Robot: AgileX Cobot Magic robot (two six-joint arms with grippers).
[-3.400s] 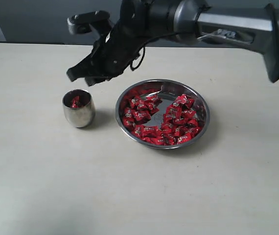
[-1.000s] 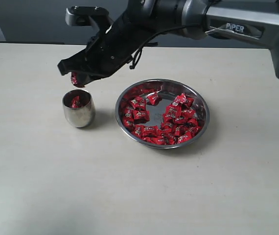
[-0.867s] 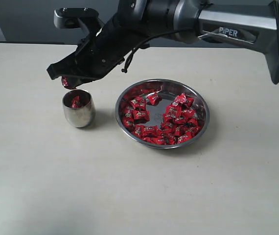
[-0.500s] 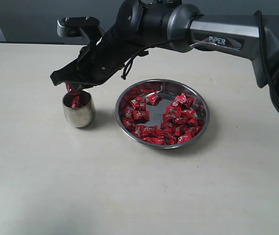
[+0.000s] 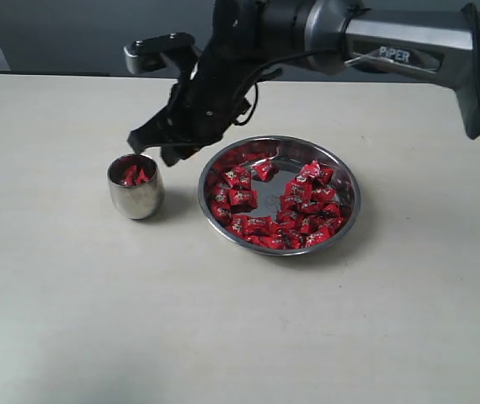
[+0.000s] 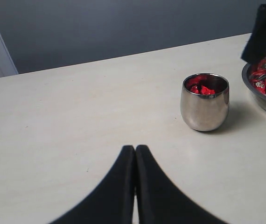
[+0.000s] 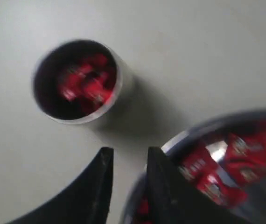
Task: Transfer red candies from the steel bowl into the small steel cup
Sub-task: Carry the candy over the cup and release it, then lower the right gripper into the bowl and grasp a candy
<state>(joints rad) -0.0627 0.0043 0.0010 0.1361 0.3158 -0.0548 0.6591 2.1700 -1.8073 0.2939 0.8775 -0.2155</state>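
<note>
Right gripper (image 5: 154, 145) poised between the cup and the bowl (image 5: 280, 252) rim
Its jaws were parted, nothing held; candies (image 5: 295, 210) were spread just inside that rim.

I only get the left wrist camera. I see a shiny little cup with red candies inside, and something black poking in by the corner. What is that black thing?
Observer: It's the right claw, hovering over the table between the small rounded steel cup and the wide shallow steel bowl.
Child: Is it holding a candy?
Observer: No. The right wrist view shows its fingers apart, nothing between them.
Child: Are many left in the bowl?
Observer: Yes, lots of red-wrapped candies, with a bare steel patch near the middle.
</note>
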